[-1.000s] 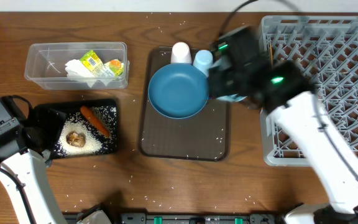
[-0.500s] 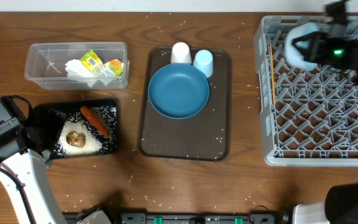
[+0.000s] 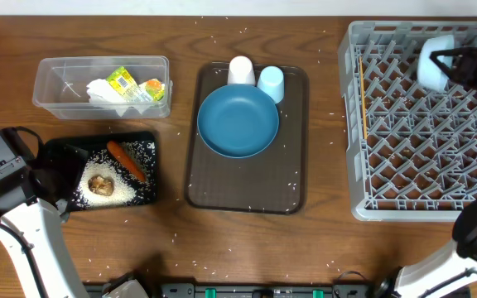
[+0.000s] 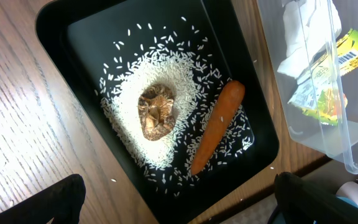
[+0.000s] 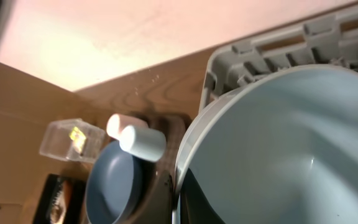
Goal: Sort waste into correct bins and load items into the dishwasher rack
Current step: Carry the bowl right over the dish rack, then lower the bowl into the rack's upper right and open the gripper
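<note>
My right gripper (image 3: 458,66) is shut on the rim of the small light-blue bowl (image 3: 434,61) and holds it over the back middle of the grey dishwasher rack (image 3: 387,207); the bowl fills the right wrist view (image 5: 291,143). Chopsticks (image 3: 361,99) lie along the rack's left side. The dark-blue dish (image 3: 238,121), white cup (image 3: 240,70) and pale-blue cup (image 3: 270,82) sit on the brown tray (image 3: 247,194). The black tray (image 4: 79,37) holds rice (image 4: 135,81), a brown lump (image 4: 157,111) and a carrot (image 4: 216,124). The clear tub (image 3: 56,79) holds tissue (image 3: 104,93) and wrapper (image 3: 122,80). My left gripper (image 4: 173,208) is open above the black tray.
Loose rice grains are scattered over the wooden table, around the brown tray and along the front edge. The left arm (image 3: 23,223) stands at the front left beside the black tray. The right arm reaches in from the right edge over the rack.
My right gripper has carried the light-blue bowl from the brown tray rightward over the rack to its back middle. The left arm has not moved.
</note>
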### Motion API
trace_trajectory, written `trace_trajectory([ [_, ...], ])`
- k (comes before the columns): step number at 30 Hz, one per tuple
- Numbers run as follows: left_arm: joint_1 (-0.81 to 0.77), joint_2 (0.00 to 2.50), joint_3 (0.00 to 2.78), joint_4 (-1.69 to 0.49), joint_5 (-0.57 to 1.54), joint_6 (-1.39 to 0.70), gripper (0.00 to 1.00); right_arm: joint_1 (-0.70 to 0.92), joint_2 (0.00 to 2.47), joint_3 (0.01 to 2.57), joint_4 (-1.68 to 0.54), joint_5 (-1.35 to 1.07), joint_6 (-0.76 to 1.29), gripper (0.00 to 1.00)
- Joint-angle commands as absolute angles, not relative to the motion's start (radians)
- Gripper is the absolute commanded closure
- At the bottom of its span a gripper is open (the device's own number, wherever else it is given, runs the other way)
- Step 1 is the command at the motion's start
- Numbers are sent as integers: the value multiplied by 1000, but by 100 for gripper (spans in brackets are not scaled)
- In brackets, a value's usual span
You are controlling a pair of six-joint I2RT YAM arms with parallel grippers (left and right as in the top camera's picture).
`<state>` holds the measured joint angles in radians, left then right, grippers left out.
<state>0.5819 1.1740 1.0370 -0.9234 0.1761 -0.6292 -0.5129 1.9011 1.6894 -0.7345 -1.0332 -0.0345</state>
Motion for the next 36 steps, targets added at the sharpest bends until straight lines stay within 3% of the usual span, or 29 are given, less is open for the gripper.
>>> trace_trajectory([
  [1,587,1169,1031,-927,164,-633,2,-557,1953,1707,-694,-1195,-44,99],
  [17,587,1169,1031,-927,164,-633,2,-580,2118,1707,-455,-1317,12,99],
  [36,587,1169,1031,-927,164,-633,2,-566,2185,1706,-399,-1382,22,99],
])
